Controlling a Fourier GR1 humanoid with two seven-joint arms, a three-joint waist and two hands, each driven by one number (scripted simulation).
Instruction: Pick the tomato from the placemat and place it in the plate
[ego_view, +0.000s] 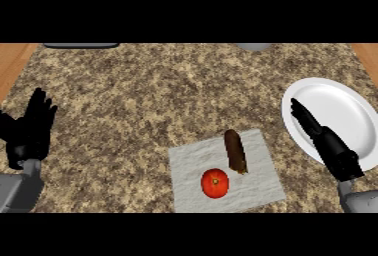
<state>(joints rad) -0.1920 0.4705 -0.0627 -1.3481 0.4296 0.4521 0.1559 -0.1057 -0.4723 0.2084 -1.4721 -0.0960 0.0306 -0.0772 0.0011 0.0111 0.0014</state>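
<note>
Speckled granite surface (148, 100) carrying grey placemat (258, 187). Tomato (215, 183) lying on placemat, near its lower edge, beside brown oblong item (235, 151). White plate (332, 107) sitting right of placemat. Right robot hand (325, 142) hovering over plate rim, fingers straight, grasping nothing. Left robot hand (29, 130) resting far left of placemat, released. Judging pick not yet begun; next move calling for right robot hand reaching left and down to tomato.

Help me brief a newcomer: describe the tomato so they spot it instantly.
Find the pale grey placemat on the speckled counter, left of the white plate. The tomato sits at its lower middle. It is round and red; the neighbour beside it is a long brown item.
</note>
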